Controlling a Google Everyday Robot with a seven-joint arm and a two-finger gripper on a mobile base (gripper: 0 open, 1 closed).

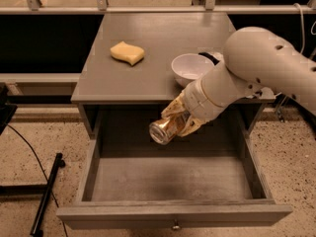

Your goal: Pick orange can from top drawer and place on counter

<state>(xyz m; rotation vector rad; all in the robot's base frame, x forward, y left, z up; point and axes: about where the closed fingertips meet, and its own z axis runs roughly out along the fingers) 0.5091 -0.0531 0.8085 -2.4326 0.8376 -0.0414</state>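
My gripper [178, 118] is shut on the orange can [167, 128]. The can lies tilted, its silver end facing the camera, held above the open top drawer [168, 181] just in front of the counter's front edge. The drawer is pulled out and its grey floor is bare; a small round knob [175, 226] sits on its front panel. The counter [148, 58] is the flat grey top behind and above the can. My white arm [256, 68] reaches in from the right over the counter's right corner.
A yellow sponge [127, 53] lies on the counter's left half. A white bowl [192, 68] stands near the counter's front right, close to my arm. A dark object [210, 57] lies behind the bowl. A black stand [44, 196] is on the floor at left.
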